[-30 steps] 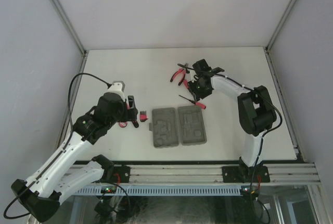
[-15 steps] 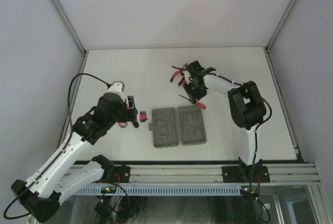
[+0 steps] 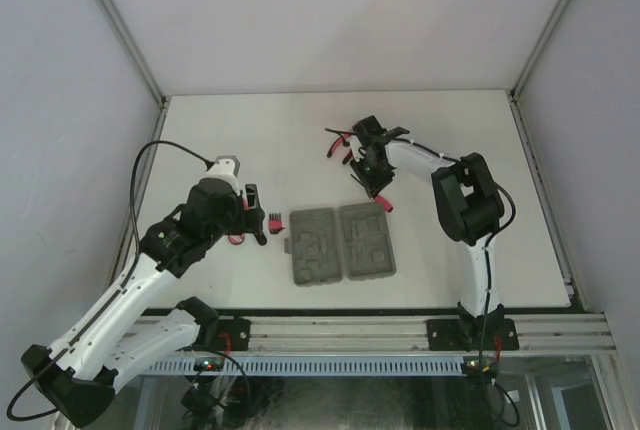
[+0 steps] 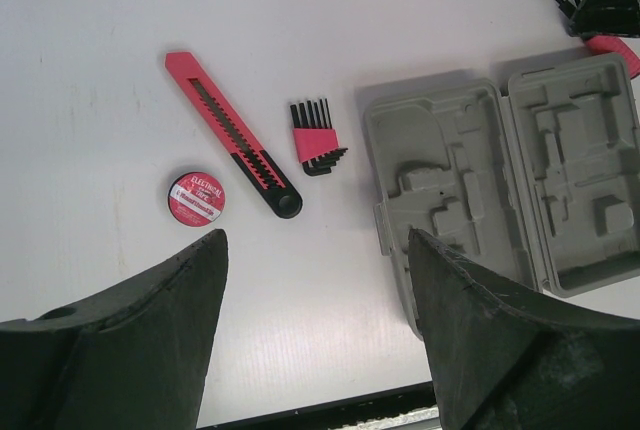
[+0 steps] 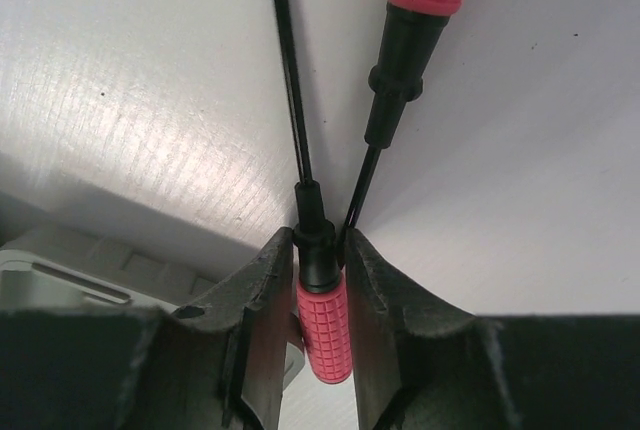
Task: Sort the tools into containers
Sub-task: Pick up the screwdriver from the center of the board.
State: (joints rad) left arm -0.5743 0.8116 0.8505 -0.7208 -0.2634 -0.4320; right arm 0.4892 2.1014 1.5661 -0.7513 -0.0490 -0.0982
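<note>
My right gripper (image 5: pixel 318 235) is shut on a small screwdriver (image 5: pixel 325 330), its fingers pressed on the black collar above the red gridded handle. The thin shaft points away across the table. A second red-handled screwdriver (image 5: pixel 400 80) lies crossed beside it, touching the right finger. From above, the right gripper (image 3: pixel 372 175) sits just behind the open grey case (image 3: pixel 340 243), with red-handled pliers (image 3: pixel 338 140) behind it. My left gripper (image 4: pixel 315 240) hangs open above bare table, left of the case (image 4: pixel 510 180). Before it lie a comb-like hex key set (image 4: pixel 315 140) and a round red disc (image 4: pixel 196 198).
A red-and-black utility knife (image 4: pixel 232 135) lies between the disc and the hex keys. The case's moulded slots hold nothing that I can see. A corner of the case (image 5: pixel 60 260) shows at the lower left of the right wrist view. Grey walls stand round the table.
The right arm has swung left and nearer the case, and its jaws have narrowed onto the screwdriver. The left arm has not moved.
</note>
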